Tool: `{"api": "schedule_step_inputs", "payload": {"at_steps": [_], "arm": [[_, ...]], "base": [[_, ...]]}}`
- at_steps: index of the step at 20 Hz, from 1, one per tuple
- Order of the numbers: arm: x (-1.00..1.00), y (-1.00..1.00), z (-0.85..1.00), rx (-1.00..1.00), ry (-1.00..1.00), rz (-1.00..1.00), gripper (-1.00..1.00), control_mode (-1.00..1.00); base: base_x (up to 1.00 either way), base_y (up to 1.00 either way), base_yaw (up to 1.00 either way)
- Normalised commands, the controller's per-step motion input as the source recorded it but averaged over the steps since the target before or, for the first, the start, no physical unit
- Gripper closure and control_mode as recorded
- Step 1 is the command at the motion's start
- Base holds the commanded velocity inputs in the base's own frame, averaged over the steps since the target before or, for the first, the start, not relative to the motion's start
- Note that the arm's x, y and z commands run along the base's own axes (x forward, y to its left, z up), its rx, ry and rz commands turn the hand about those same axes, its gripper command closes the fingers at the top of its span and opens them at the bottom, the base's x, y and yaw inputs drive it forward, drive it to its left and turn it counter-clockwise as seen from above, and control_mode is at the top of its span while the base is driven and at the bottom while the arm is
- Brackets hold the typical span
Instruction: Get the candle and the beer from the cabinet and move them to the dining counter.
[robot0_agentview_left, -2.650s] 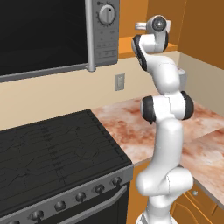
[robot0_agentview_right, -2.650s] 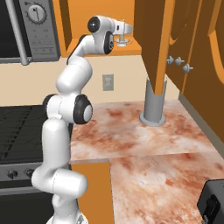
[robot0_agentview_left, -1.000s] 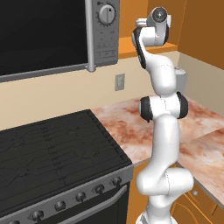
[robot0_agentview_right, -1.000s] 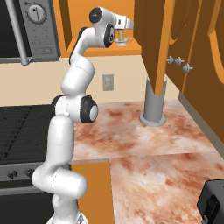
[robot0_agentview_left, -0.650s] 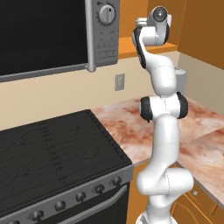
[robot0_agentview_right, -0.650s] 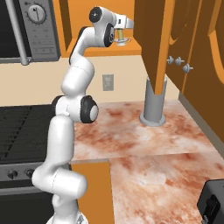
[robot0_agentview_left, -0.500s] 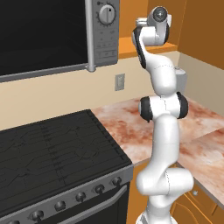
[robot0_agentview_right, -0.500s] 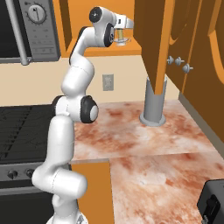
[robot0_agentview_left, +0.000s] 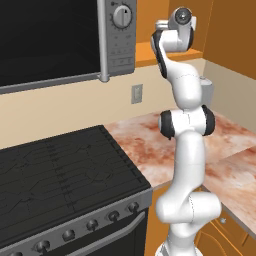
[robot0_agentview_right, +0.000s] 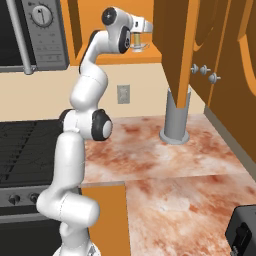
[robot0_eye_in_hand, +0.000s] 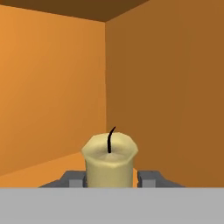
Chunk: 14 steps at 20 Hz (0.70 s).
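The candle (robot0_eye_in_hand: 109, 159), a pale cream cylinder with a black wick, stands on the orange shelf inside the cabinet (robot0_eye_in_hand: 52, 87). My gripper (robot0_eye_in_hand: 109, 180) is shut on it, one fingertip (robot0_eye_in_hand: 72, 179) pressed against each side. In the right base view the arm reaches up into the cabinet (robot0_agentview_right: 115, 59), with the gripper (robot0_agentview_right: 136, 45) around the candle (robot0_agentview_right: 135, 39) beside the open door (robot0_agentview_right: 172, 45). The left base view shows the hand (robot0_agentview_left: 181, 22) raised at the cabinet shelf (robot0_agentview_left: 145, 52). The beer and the dining counter are out of view.
A microwave (robot0_agentview_left: 50, 40) hangs left of the cabinet above a black stove (robot0_agentview_left: 60, 170). A tall grey canister (robot0_agentview_right: 176, 117) stands on the marbled countertop (robot0_agentview_right: 165, 165) below the open door. A dark appliance (robot0_agentview_right: 242, 230) sits at the front right corner.
The hand rose and reached into the cabinet, then the fingers came in against the candle. Over the last half second the arm has held still.
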Motion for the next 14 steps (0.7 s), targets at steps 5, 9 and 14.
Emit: {"api": "schedule_step_inputs", "payload": {"at_steps": [5, 9, 14], "arm": [[-0.57, 0.00, -0.03, 0.00, 0.00, 0.00, 1.00, -1.00], [-0.78, 0.00, -0.14, 0.00, 0.00, 0.00, 1.00, -1.00], [-0.94, 0.00, -0.51, 0.00, 0.00, 0.00, 1.00, -1.00]], "base": [[0.00, 0.00, 0.00], [0.00, 0.00, 0.00], [0.00, 0.00, 0.00]]}}
